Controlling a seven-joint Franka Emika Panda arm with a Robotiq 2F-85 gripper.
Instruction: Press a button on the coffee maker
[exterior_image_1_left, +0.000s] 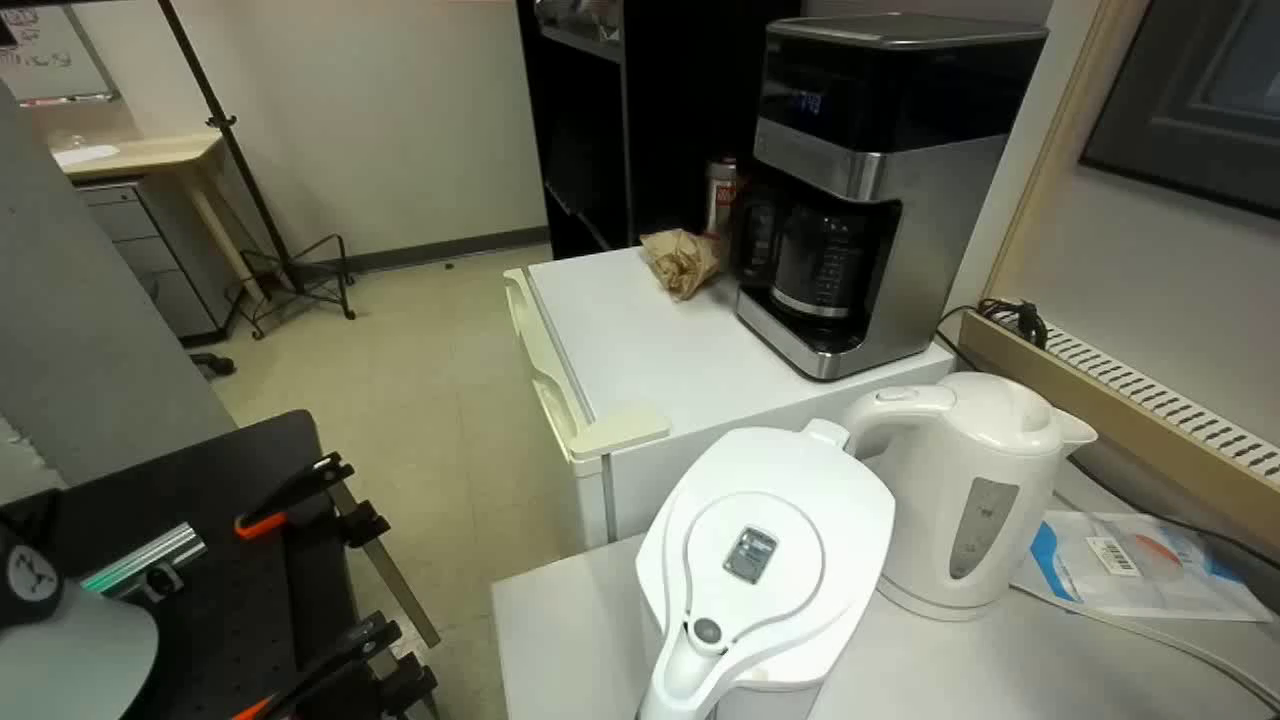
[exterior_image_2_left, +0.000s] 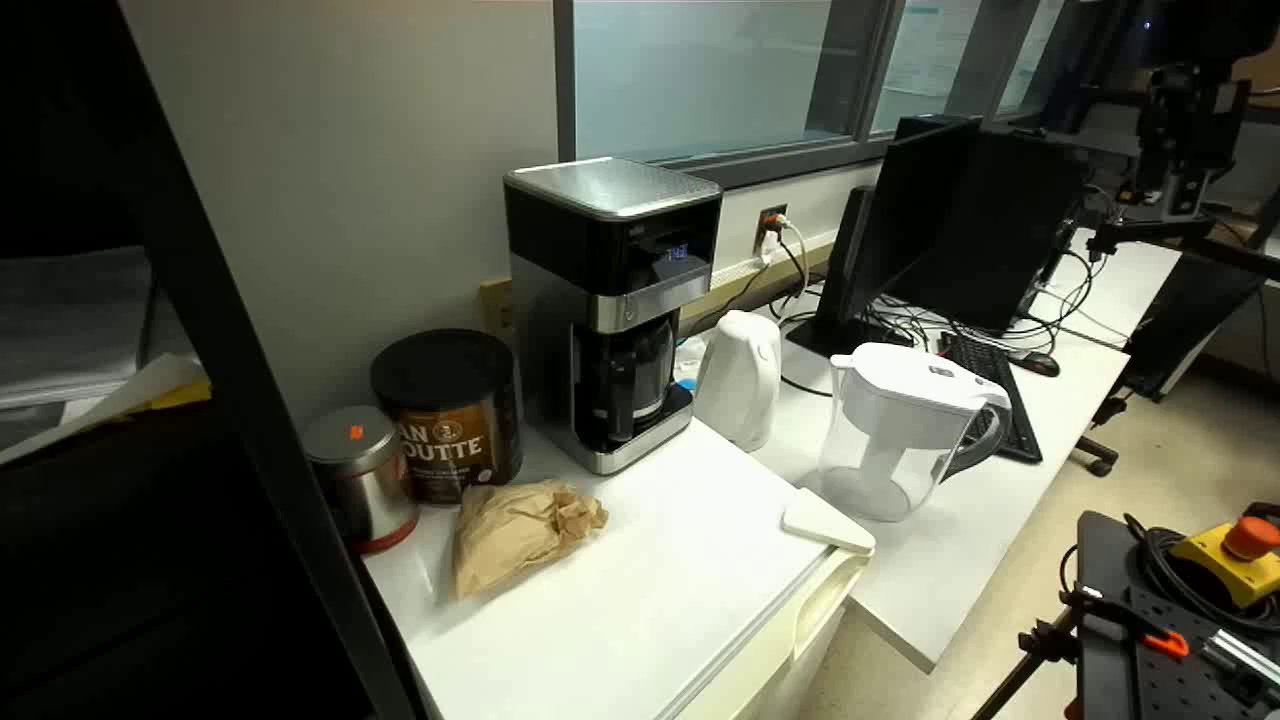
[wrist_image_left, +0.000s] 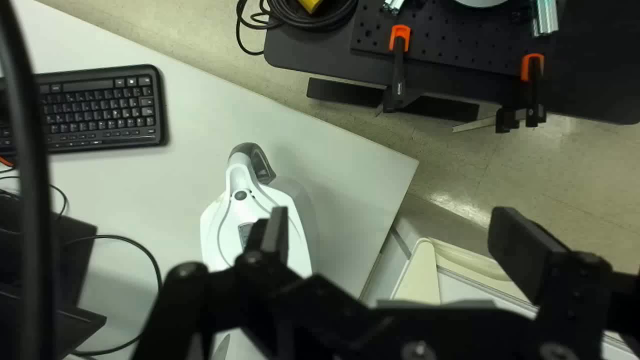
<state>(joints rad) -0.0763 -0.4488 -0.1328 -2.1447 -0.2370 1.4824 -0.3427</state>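
Coffee maker (exterior_image_1_left: 950, 220) upright at the back of a white surface (exterior_image_2_left: 640, 600), in both exterior views. Black top section, silver-grey front band (exterior_image_1_left: 815, 160), dark carafe (exterior_image_1_left: 820, 260) seated in its bay. Display (exterior_image_1_left: 806, 102) lit with blue digits, too blurry to read. Individual buttons too small to tell.

Gripper (wrist_image_left: 392, 230) shows in the wrist view: fingers spread wide apart, dark and slightly blurred. It's well apart from the coffee maker. From this angle the finger on the picture's left overlaps the pitcher (wrist_image_left: 225, 230); an exterior view has the pitcher lid in full view, so they're apart.

Beside the coffee maker: brown can (exterior_image_2_left: 440, 430) with black lid, then silver tin (exterior_image_2_left: 355, 470); crumpled paper bag (exterior_image_2_left: 525, 530) lies in front of these two.

Next to that, desk surface (wrist_image_left: 345, 165) just beside the white one. White kettle (exterior_image_1_left: 985, 500) upright on it, near the coffee maker, between it and the pitcher. Pitcher upright, white lid, clear body, grey handle turned toward the desk edge. Plastic packet (exterior_image_1_left: 1140, 565) flat just beside the kettle. Further along: black keyboard (wrist_image_left: 100, 110), mouse (exterior_image_2_left: 1035, 363), monitors (exterior_image_2_left: 935, 200), loose cables (exterior_image_2_left: 1070, 310).

Across a strip of floor (wrist_image_left: 445, 165), black bench (wrist_image_left: 320, 60) with two orange-tipped clamps (wrist_image_left: 398, 70) on its edge. Yellow box (exterior_image_2_left: 1230, 560) with red knob (exterior_image_2_left: 1252, 538) sits on the bench.
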